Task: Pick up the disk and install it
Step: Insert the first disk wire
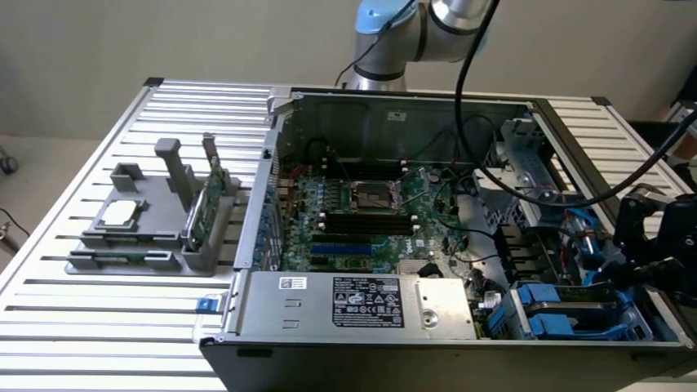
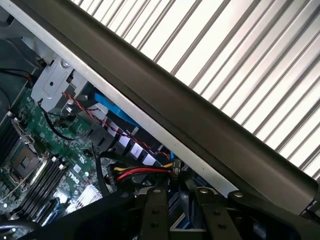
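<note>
Claw [image 1: 650,263] hangs at the computer case's [image 1: 381,96] side wall on the exterior view's right, just above the rim, over the drive bays. A black cable loops from the arm over the case beside it. The claw is partly open; whether it touches anything, I cannot tell. Nothing visibly in its grasp.

In the wrist view my claw [image 2: 182,216] looks down along the case's dark rim [image 2: 200,125], with the slatted counter [image 2: 240,50] beyond. Under the rim are a strip of blue plastic [image 2: 112,107], red and yellow wires [image 2: 142,172] and the green motherboard [image 2: 35,150].

The disk [image 1: 552,304], framed by its blue carrier, stands on edge in the drive bay at the case's near corner on the exterior view's right, close below my claw. Label not readable.

Case contents: motherboard [image 1: 370,212] on the floor, CPU socket [image 1: 365,194] mid-board, and a silver power supply [image 1: 360,300] with a white label along the near wall.

On the counter [image 1: 65,318], on the exterior view's left and close beside the case, is a grey holder [image 1: 142,245]. It carries a small square silver chip [image 1: 120,214] lying flat and a thin green card [image 1: 207,200] standing on edge in a slot.
</note>
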